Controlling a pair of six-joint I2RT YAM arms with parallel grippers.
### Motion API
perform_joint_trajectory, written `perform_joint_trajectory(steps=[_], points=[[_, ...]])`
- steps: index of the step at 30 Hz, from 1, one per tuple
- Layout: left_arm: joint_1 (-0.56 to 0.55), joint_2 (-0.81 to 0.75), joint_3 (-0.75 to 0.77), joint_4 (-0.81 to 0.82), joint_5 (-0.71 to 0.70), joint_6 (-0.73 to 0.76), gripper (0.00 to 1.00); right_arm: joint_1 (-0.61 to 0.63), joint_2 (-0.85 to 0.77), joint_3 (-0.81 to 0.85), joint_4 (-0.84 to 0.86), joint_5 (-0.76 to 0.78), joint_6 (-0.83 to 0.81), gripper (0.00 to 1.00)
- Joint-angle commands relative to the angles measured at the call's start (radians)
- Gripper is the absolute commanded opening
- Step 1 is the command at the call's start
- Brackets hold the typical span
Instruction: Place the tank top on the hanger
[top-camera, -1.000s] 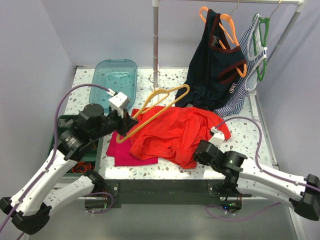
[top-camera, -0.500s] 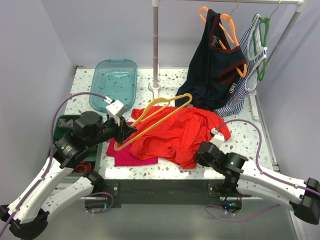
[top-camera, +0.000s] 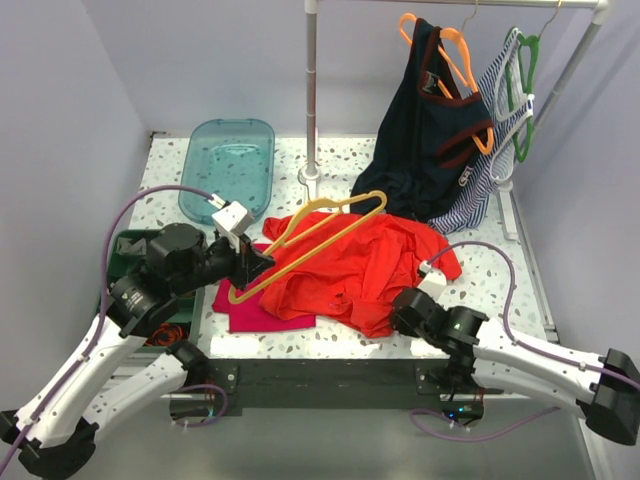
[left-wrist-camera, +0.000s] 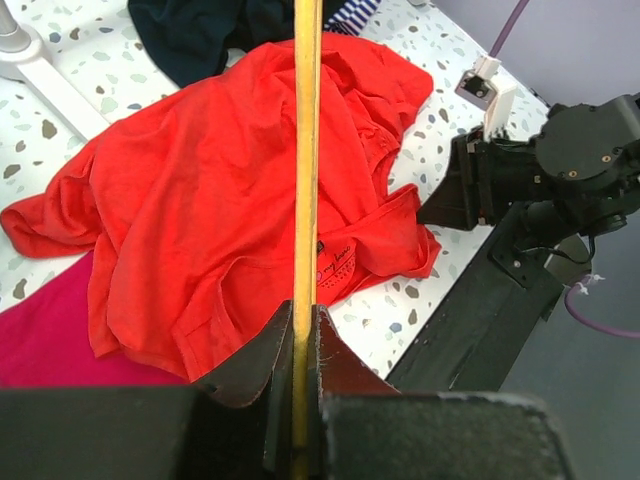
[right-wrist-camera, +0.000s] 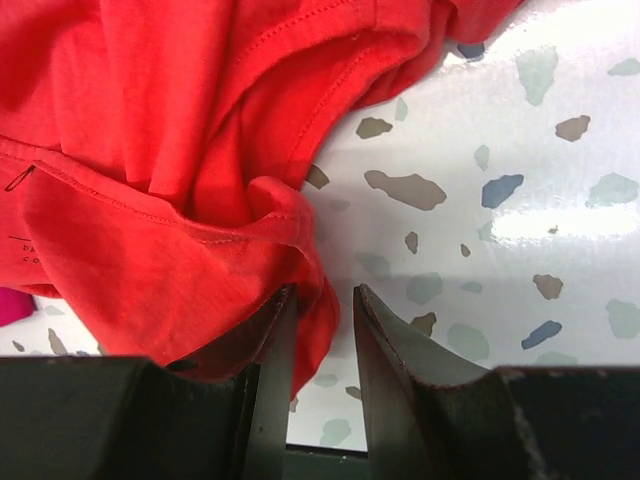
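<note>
my left gripper (left-wrist-camera: 305, 312) pinching hanger (left-wrist-camera: 308, 150) above tank top (left-wrist-camera: 200, 200) | my right gripper (right-wrist-camera: 325, 300) slightly spread astride its hem | top not yet hung

- Tank top (top-camera: 350, 265): bright red-orange, plain.
- Hanger (left-wrist-camera: 308, 150): pale yellow-orange.
- Folded cloth (top-camera: 245, 310): magenta-pink.
- Hung top (top-camera: 415, 150): navy with red trim.
- Thick hanger (top-camera: 458, 45): bright orange.
- Striped top (top-camera: 490, 190): blue and white stripes.
- Far hanger (top-camera: 527, 60): green.
- Tub (top-camera: 230, 160): translucent teal.
- Surface (top-camera: 500, 290): white with multicoloured speckles.
- Bin (top-camera: 125, 245): seemingly dark green, mostly hidden.
</note>
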Motion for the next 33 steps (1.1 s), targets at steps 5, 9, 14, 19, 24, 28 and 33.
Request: perform_joint_trajectory(steps=[5,9,14,19,24,28,33], points=[[-0.007,-0.021,-0.003,0.053,0.095,-0.027,0.0,-0.029,0.147,0.065,0.157,0.025,-0.078,0.19],[-0.007,-0.041,-0.007,0.06,0.139,-0.039,0.0,-0.149,0.155,0.133,0.104,0.033,-0.176,0.0],[-0.008,-0.041,0.029,0.008,0.155,-0.007,0.0,-0.359,0.138,0.211,0.082,-0.061,-0.368,0.0],[-0.008,-0.02,0.051,-0.056,0.155,0.05,0.0,-0.471,0.219,0.295,0.074,-0.102,-0.452,0.0],[-0.025,-0.011,0.055,-0.102,0.135,0.082,0.0,-0.554,0.236,0.321,0.085,-0.168,-0.503,0.0],[-0.043,0.015,0.04,-0.104,0.158,0.082,0.0,-0.559,0.232,0.345,0.068,-0.176,-0.529,0.0],[-0.092,0.051,0.035,-0.093,0.149,0.093,0.0,-0.56,0.219,0.349,0.062,-0.188,-0.544,0.0]])
